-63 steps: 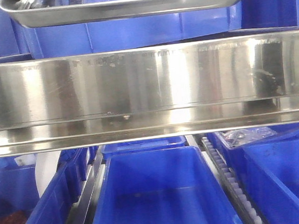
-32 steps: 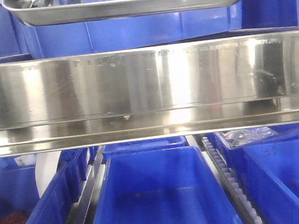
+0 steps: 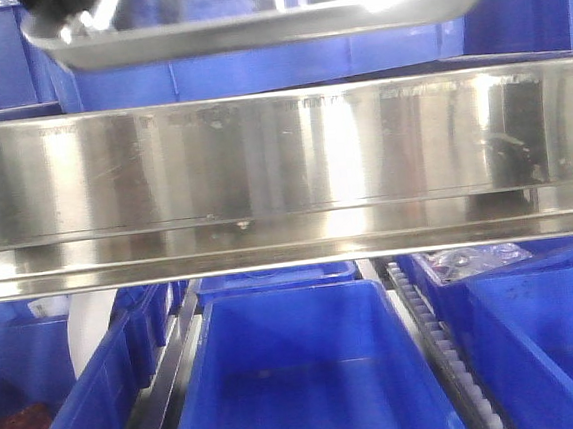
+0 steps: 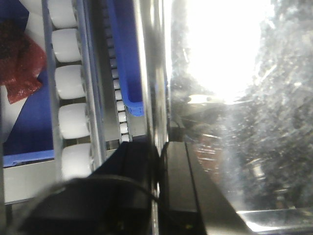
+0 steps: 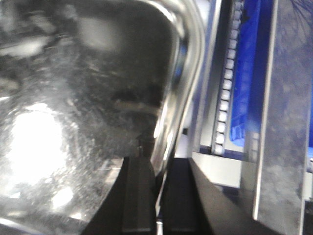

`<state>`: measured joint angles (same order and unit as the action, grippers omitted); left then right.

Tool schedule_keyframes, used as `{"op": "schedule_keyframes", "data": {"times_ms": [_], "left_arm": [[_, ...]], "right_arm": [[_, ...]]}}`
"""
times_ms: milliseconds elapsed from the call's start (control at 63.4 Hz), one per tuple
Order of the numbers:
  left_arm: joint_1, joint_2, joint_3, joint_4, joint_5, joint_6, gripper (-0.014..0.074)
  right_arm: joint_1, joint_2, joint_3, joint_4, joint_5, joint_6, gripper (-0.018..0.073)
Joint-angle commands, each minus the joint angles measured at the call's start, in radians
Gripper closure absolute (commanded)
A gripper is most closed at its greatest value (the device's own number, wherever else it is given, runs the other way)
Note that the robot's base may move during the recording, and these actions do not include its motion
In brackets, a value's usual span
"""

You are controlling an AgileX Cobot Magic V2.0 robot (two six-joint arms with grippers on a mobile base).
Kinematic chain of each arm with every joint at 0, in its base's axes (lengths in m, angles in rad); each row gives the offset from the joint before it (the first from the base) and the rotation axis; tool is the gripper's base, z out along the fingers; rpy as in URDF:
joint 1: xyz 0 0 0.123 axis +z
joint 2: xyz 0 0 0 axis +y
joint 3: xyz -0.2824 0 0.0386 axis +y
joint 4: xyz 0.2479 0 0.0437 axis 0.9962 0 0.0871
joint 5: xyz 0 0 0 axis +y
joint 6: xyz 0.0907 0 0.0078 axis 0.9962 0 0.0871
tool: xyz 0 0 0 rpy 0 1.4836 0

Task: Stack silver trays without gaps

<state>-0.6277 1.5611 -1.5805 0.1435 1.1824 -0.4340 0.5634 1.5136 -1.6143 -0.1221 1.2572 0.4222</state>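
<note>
While the left gripper [image 4: 157, 181] and right gripper [image 5: 157, 193] each clamp its rolled rim, the silver tray [image 3: 250, 29] hangs tilted above the steel shelf rail [image 3: 281, 155], shiny, scuffed, glaring with reflected light.

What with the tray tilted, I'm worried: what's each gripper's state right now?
Left gripper: shut on the silver tray rim.
Right gripper: shut on the silver tray rim.

Top edge cuts off the silver tray [image 3: 250, 32].
</note>
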Motion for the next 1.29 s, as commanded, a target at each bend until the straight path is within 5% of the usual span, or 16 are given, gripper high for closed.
{"op": "schedule_keyframes", "data": {"times_ms": [0,584,1279], "left_arm": [[-0.010,-0.009,-0.032,0.006,-0.065,0.016,0.0638],[-0.004,0.049,-0.260,-0.034,0.089,0.031,0.0638],[-0.004,0.053,-0.276,-0.041,0.081,0.037,0.0638]], "right_arm": [[0.004,-0.048,-0.031,0.005,-0.025,-0.025,0.0501],[0.004,-0.047,-0.031,0.005,-0.025,-0.025,0.0501],[0.004,-0.046,-0.031,0.009,-0.014,-0.025,0.0501]]}}
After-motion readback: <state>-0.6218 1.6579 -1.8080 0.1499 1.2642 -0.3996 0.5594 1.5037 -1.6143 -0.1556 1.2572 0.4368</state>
